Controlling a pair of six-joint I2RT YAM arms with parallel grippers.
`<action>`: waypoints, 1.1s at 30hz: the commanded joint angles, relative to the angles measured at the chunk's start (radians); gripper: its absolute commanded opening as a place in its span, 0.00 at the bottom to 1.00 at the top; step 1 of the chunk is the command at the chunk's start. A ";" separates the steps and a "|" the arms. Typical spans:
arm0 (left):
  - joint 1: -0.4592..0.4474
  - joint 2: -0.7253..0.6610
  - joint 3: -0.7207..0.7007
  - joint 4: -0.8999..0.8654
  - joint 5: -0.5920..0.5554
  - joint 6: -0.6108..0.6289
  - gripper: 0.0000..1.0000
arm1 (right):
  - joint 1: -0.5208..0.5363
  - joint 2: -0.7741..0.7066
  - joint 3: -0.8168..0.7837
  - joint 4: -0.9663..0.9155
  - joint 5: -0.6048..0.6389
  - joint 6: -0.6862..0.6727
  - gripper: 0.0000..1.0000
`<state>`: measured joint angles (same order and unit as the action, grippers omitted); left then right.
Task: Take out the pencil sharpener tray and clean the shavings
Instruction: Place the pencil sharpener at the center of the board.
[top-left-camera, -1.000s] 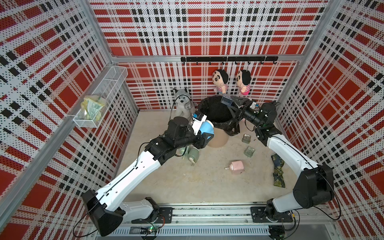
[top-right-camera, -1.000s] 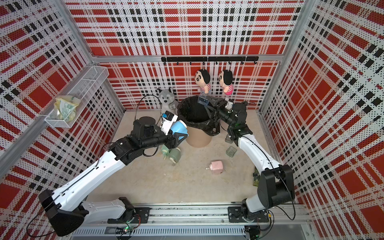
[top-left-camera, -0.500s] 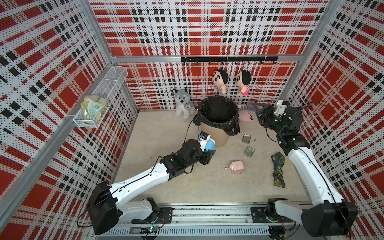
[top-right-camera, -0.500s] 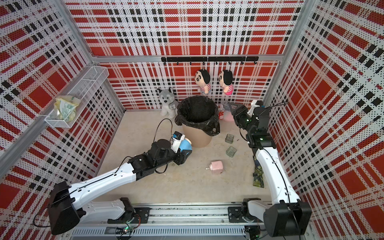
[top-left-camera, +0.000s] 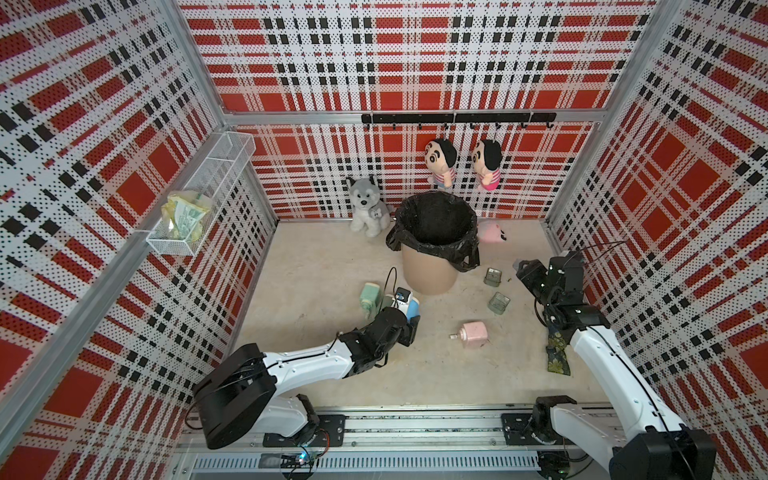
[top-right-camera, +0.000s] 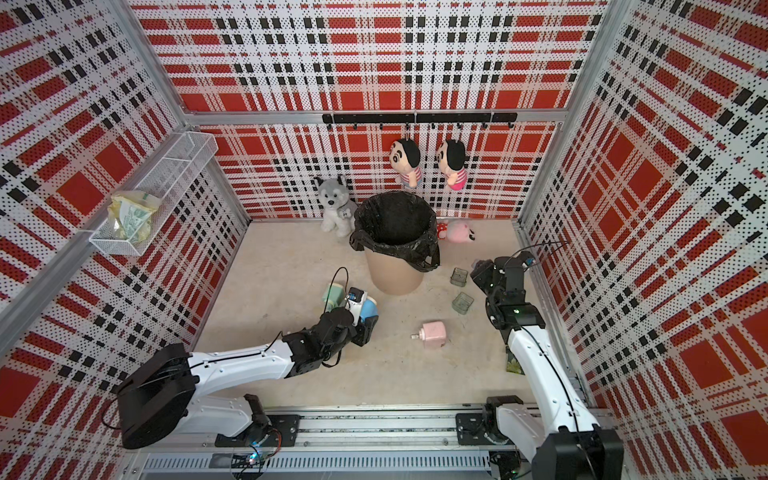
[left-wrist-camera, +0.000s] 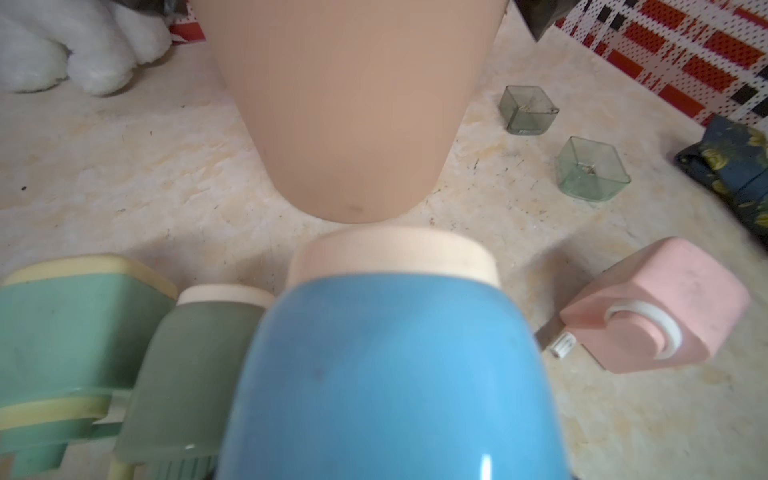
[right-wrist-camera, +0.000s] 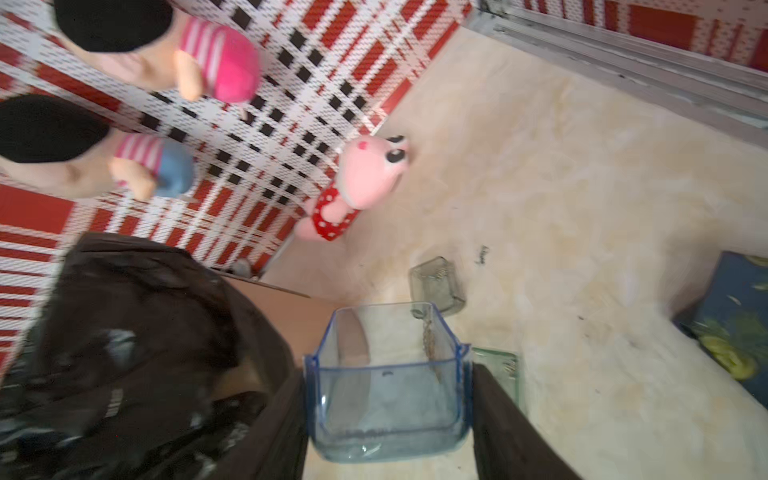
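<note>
Four pencil sharpeners (left-wrist-camera: 390, 374) (left-wrist-camera: 62, 332) (left-wrist-camera: 187, 374) (left-wrist-camera: 665, 307), three clear trays (right-wrist-camera: 386, 386) (right-wrist-camera: 436, 282) (right-wrist-camera: 498, 361), four plush toys (top-left-camera: 368, 205) (top-left-camera: 440, 160) (top-left-camera: 488, 162) (top-left-camera: 492, 232), one bin (top-left-camera: 428, 270).

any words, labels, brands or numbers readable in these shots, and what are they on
No text here reads clearly.
Print on the packet in the wire basket: too small to read.
White marks on the black bin bag: blurred.
Small mark on the clear blue tray: blurred.
</note>
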<state>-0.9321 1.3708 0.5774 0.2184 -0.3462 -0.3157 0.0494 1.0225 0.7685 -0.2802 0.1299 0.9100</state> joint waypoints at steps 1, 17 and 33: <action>-0.008 0.037 -0.023 0.150 -0.060 -0.008 0.48 | 0.001 -0.001 -0.052 0.052 0.143 0.012 0.55; 0.052 0.304 -0.077 0.413 -0.016 0.039 0.46 | 0.052 0.279 -0.093 0.202 0.333 0.062 0.56; 0.090 0.489 -0.083 0.595 0.036 -0.002 0.47 | 0.118 0.602 0.090 0.244 0.528 -0.053 0.57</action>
<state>-0.8570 1.8339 0.5152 0.8139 -0.3462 -0.2958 0.1539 1.5856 0.8371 -0.0544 0.5873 0.8959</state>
